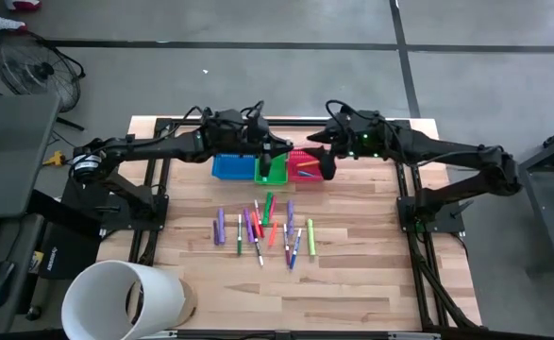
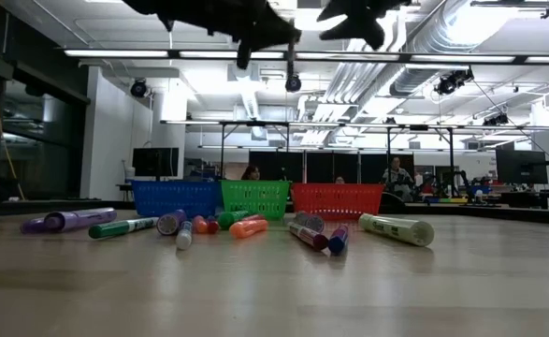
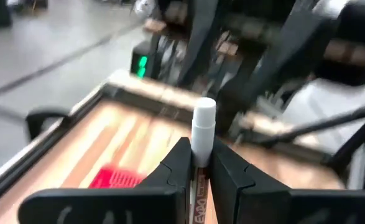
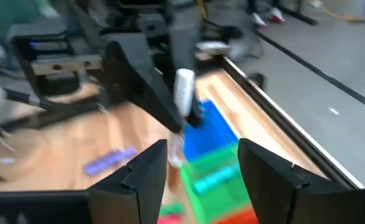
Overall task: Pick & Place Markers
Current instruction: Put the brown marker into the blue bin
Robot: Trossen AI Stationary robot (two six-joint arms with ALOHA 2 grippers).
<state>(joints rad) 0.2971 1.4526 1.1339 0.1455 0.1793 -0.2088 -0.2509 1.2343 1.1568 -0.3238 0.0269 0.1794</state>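
Over the baskets my left gripper [image 3: 201, 168] is shut on a marker [image 3: 203, 127] with a white end and a brownish lettered barrel. My right gripper [image 4: 201, 168] stands open just to the right of it, facing that marker [image 4: 183, 90] and touching nothing. Both grippers [image 1: 281, 146] [image 1: 322, 144] hang high over the far middle of the table. Blue [image 1: 231, 167], green [image 1: 274, 171] and red [image 1: 305, 166] baskets stand in a row below them. Several loose markers [image 1: 258, 229] in purple, green, orange, red and blue lie flat on the wood nearer the front. My left gripper pinches the marker's barrel [image 3: 201, 163] just below its white end, between its two fingers. The fingers come about level from the table's left and lie across the marker. It stands roughly upright, white end [image 4: 183, 87] up, lifted clear above the baskets.
A white cylinder [image 1: 121, 297] stands at the table's near left corner. The red basket holds a few markers [image 1: 307, 171]. Dark frame posts rise at the table's left [image 1: 154, 203] and right [image 1: 413, 212] sides. Bare wood lies in front of the loose markers.
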